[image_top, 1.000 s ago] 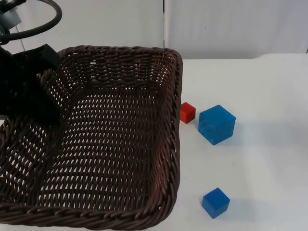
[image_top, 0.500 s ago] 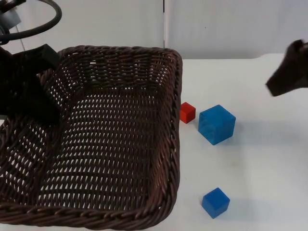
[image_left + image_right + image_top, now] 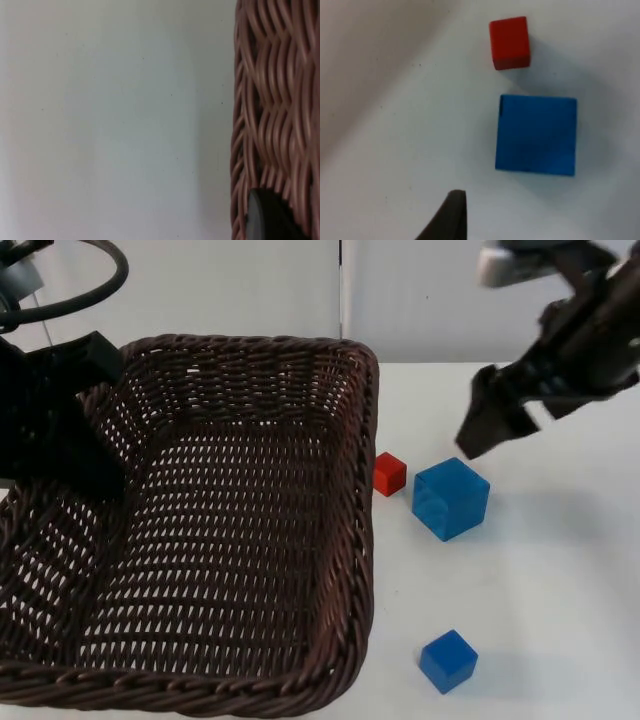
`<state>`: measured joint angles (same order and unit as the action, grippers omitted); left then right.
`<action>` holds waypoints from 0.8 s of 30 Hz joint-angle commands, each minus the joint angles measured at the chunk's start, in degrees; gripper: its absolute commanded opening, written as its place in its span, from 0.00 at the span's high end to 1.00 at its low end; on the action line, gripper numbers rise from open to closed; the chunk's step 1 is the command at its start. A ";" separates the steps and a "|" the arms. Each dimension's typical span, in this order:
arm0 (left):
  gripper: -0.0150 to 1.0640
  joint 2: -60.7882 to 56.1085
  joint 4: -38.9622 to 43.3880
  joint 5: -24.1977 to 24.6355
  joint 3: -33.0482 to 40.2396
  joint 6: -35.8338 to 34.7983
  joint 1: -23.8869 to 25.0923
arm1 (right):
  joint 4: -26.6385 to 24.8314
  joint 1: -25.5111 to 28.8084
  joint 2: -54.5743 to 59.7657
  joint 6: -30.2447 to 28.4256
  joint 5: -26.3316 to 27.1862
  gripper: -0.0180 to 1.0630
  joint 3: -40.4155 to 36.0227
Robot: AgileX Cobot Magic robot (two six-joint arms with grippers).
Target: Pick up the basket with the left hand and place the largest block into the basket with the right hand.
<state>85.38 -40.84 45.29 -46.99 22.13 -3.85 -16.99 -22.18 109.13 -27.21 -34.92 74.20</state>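
left claw (image 3: 85, 405): pinching brown wicker basket (image 3: 250, 540) rim
right claw (image 3: 490, 430): above large blue cube (image 3: 450, 498), fingers open

Bright, even light is falling on the white table (image 3: 560, 570), leaving only faint, soft shadows beside the large blue block (image 3: 450, 499) and the small blue block (image 3: 447, 661). The basket (image 3: 272, 100) weave is showing soft and out of focus up close.

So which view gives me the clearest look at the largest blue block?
The right wrist view: the large blue block sits square-on, unobstructed, beside the red block. The top view shows it at an angle, right end effector hovering nearby.
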 commanded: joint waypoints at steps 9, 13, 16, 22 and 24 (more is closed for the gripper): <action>0.99 -0.82 -2.02 0.26 -0.01 -0.10 -0.07 | 2.35 -2.67 9.53 1.95 2.68 0.01 5.32; 0.99 -0.82 -2.02 0.26 -0.01 -0.10 -0.07 | 3.81 -3.19 11.57 3.62 4.65 0.01 5.32; 0.99 -0.82 -2.02 0.26 -0.01 -0.10 -0.07 | 3.22 -3.19 12.59 4.35 7.39 0.01 5.32; 0.99 -0.82 -2.02 0.26 -0.01 -0.10 -0.07 | 3.26 -3.19 14.03 4.97 12.23 0.01 5.32; 0.99 -0.82 -2.02 0.26 -0.01 -0.10 -0.07 | 3.17 -3.19 14.45 5.44 12.39 0.01 5.32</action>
<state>85.38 -40.84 45.29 -46.99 22.13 -3.85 -13.87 -25.07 123.50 -22.04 -23.52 79.31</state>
